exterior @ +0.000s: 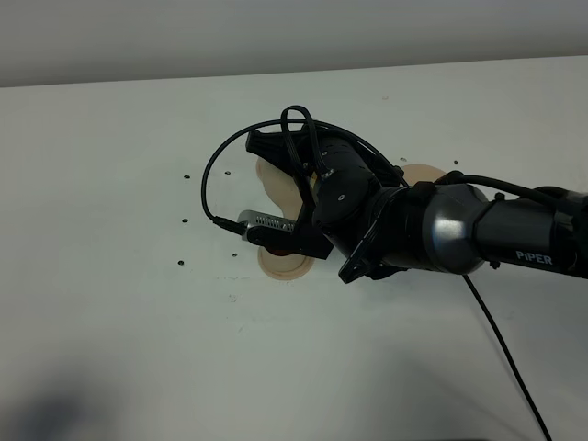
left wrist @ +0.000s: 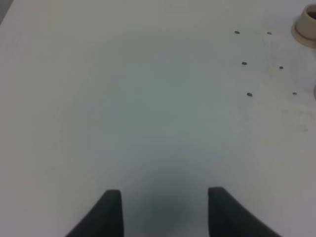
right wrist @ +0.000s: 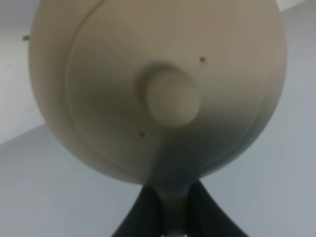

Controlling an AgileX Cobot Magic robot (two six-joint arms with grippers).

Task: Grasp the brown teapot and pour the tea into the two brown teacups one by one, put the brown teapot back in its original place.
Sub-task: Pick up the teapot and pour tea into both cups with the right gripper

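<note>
The right wrist view is filled by the brown teapot (right wrist: 158,89), seen lid-on with its round knob in the middle. My right gripper (right wrist: 172,197) is shut on the handle at its base. From above, that gripper (exterior: 276,152) reaches across the middle and hides most of the teapot; only a pale tan curve (exterior: 273,186) shows beneath it. A round tan teacup on its saucer (exterior: 283,264) peeks out below the wrist camera. In the left wrist view my left gripper (left wrist: 164,207) is open over bare table, with a teacup (left wrist: 307,24) far off at the corner.
A tan saucer edge (exterior: 424,175) shows behind the right forearm. Small screw holes (exterior: 184,220) dot the white table (exterior: 110,322) left of the cups. A black cable (exterior: 501,349) trails from the right arm toward the front edge.
</note>
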